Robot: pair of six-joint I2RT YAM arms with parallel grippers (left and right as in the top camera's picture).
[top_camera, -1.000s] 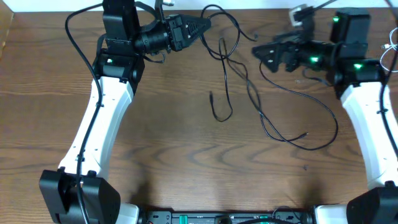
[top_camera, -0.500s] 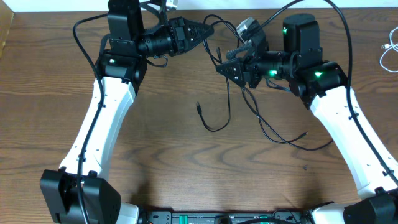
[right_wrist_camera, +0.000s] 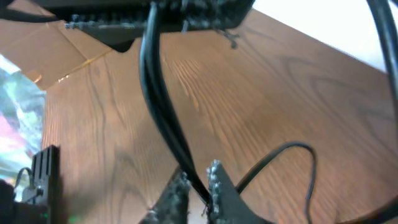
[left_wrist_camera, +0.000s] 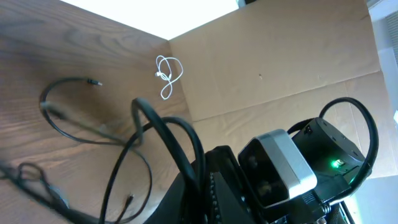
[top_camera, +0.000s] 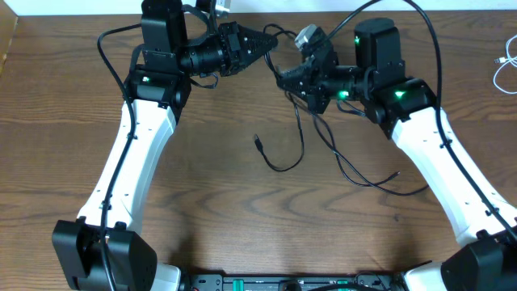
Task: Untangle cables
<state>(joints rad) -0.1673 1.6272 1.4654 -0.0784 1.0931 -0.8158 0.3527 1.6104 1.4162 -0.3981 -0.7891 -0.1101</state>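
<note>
Thin, glossy black cables (top_camera: 281, 168) hang at upper centre of the overhead frame, strung between both arms and trailing in loose loops onto the wood-grain tabletop (top_camera: 210, 202). The left pincer (top_camera: 269, 40) is pressed together on one strand. The right pincer (top_camera: 284, 81) pinches another between dark fingertips (right_wrist_camera: 216, 183). A coiled white cable (left_wrist_camera: 166, 74) lies well apart at the right edge.

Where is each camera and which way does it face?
Overhead: above the table, looking down; left hand and right hand show.
Left wrist: faces the right arm across the table; own hand unclear.
Right wrist: looks past its own fingers, shut on the black cable, at the left hand.
Shared: overhead and left wrist show the white cable.
</note>
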